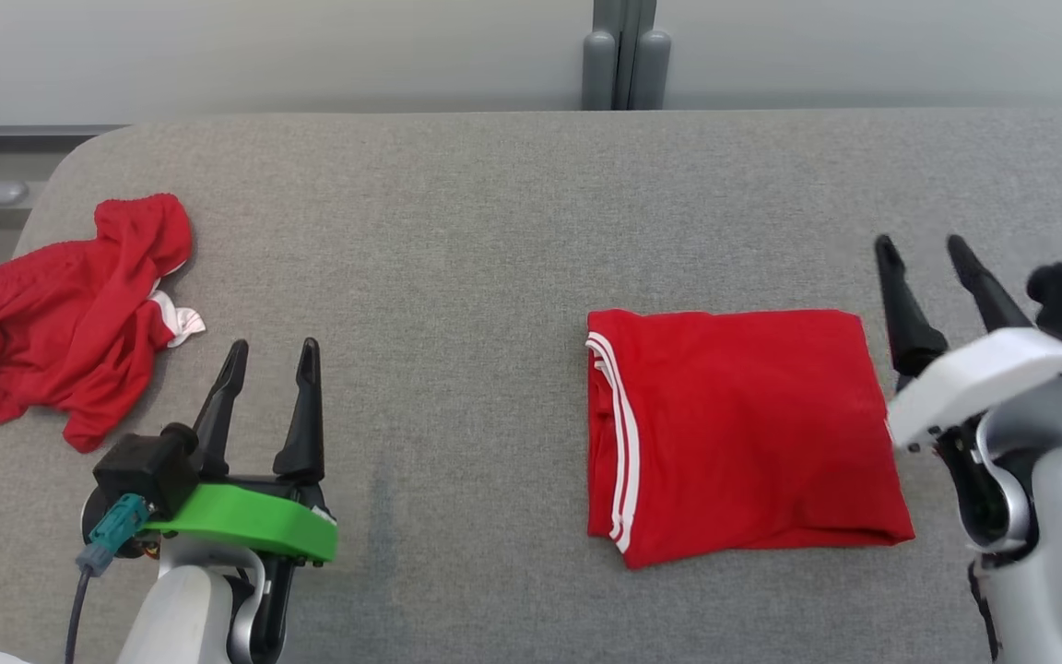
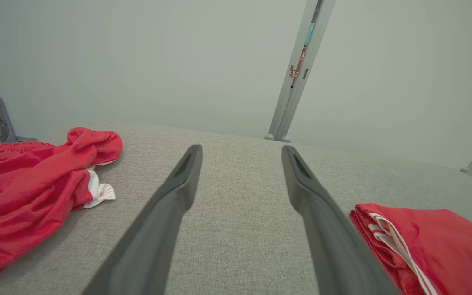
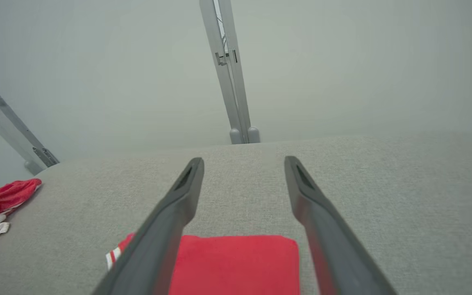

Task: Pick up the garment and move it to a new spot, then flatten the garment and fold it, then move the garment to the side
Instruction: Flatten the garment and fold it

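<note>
folded red garment [image 1: 743, 433] laid flat on the grey table [image 1: 457, 231]

it sits right of centre in the head view, white stripes along its left edge. our right gripper [image 1: 919, 243] hangs just beside its right edge, open and empty; our left gripper [image 1: 274, 345], lower left, is open too, near a crumpled red garment [image 1: 70, 314].

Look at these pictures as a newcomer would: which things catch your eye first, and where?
A neatly folded red garment with white stripes lies on the right half of the grey table. A crumpled red and white garment sits near its left edge. The left gripper and right gripper stand open, holding nothing.
</note>
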Motion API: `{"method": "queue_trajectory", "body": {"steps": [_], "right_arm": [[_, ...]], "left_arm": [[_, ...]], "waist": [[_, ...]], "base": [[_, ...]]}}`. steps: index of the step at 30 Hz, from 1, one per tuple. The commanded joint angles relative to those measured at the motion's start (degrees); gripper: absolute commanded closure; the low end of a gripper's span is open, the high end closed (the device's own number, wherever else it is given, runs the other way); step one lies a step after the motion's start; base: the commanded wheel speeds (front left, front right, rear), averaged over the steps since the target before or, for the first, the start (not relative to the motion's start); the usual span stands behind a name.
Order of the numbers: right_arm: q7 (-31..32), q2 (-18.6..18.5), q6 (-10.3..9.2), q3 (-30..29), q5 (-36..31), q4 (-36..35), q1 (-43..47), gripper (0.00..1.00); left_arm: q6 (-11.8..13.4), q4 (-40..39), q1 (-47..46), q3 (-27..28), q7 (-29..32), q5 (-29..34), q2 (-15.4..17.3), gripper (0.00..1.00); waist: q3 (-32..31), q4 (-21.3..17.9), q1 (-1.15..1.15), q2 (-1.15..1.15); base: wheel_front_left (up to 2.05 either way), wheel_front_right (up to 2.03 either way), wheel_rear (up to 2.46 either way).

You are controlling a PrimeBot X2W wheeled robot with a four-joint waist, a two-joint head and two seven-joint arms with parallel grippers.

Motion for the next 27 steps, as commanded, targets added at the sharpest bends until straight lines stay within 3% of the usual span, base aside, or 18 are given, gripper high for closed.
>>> {"method": "queue_trajectory", "body": {"steps": [1, 5, 11, 21, 27], "right_arm": [[-1.5, 0.2, 0.00, -1.4, -2.1, -0.3, 2.0, 0.00], [-6.0, 0.5, 0.00, -4.2, -6.5, 0.2, 6.0, 0.00], [-11.5, -1.0, 0.00, -2.5, -8.1, 3.4, 9.0, 0.00], [-15.6, -5.2, -0.01, 4.4, -3.1, 7.8, 10.2, 0.00], [-15.6, -5.9, -0.02, 7.2, 0.2, 8.7, 9.9, 0.00]], "left_arm": [[-0.1, 0.2, 0.8, -0.2, 0.0, 0.5, 0.2, 0.00], [-0.1, 0.4, 1.3, -0.1, 0.0, 0.7, 0.1, 0.00], [-0.1, 0.6, 2.4, 1.0, 0.0, 1.3, 0.6, 0.00], [-0.1, 1.5, 5.2, 2.9, 0.0, 1.8, 0.1, 0.00], [-0.1, 1.8, 6.3, 3.6, 0.0, 2.4, -0.4, 0.00]], "waist": [[-0.5, -0.5, 0.00, 0.00], [-1.2, -1.5, 0.00, 0.00], [-2.3, -3.7, 0.00, 0.00], [-4.9, -5.8, 0.00, 0.00], [-5.5, -5.9, 0.00, 0.00]], "base": [[0.00, 0.00, 0.00], [0.00, 0.00, 0.00], [0.00, 0.00, 0.00], [0.00, 0.00, 0.00], [0.00, 0.00, 0.00]]}}
